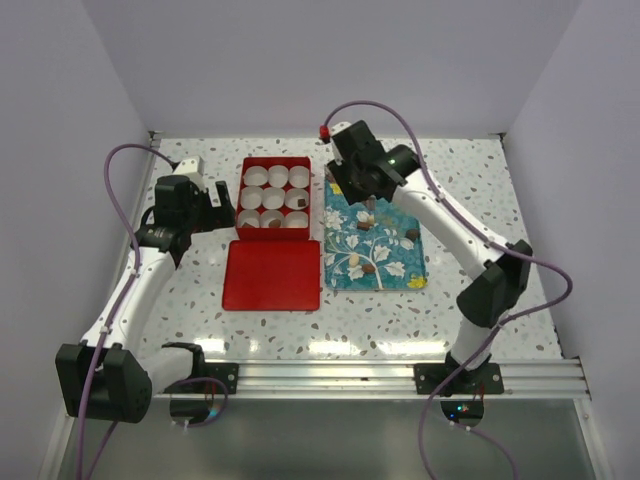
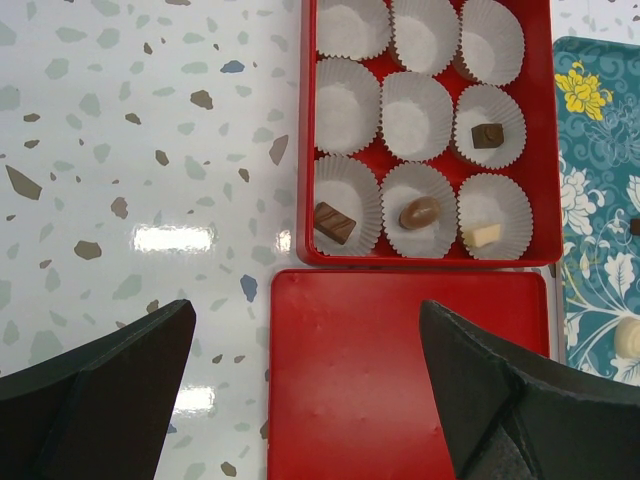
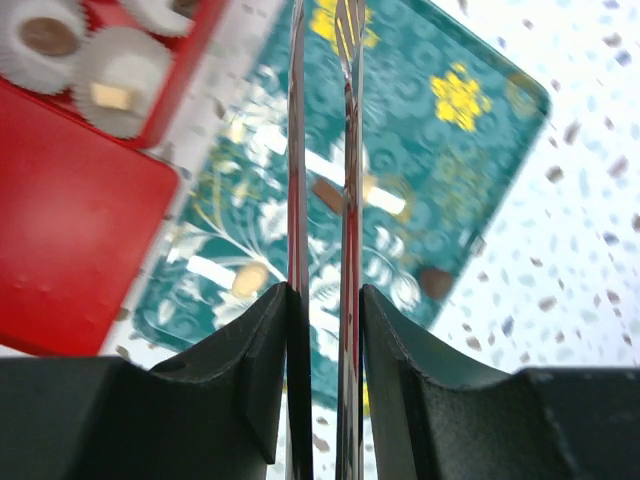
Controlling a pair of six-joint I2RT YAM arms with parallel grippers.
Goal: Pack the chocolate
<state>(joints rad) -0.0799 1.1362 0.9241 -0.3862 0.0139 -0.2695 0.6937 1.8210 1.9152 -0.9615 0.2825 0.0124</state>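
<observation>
Several small chocolates lie on the teal flower-print tray (image 1: 395, 225), among them a dark piece (image 1: 409, 235) and a cream one (image 1: 353, 259). The red box (image 1: 243, 190) holds white paper cups. The left wrist view shows a marbled brown piece (image 2: 334, 222), an oval brown one (image 2: 420, 212), a cream one (image 2: 484, 235) and a dark square one (image 2: 487, 135) in cups. My right gripper (image 3: 325, 300) is shut on metal tongs (image 3: 345, 150) above the tray's far end; nothing shows at their tips. My left gripper (image 2: 305, 390) is open and empty, left of the box.
The red lid (image 1: 272, 274) lies flat in front of the box and shows under my left gripper in the left wrist view (image 2: 400, 370). The tray (image 3: 440, 150) lies right of box and lid. White walls close in the terrazzo table on three sides.
</observation>
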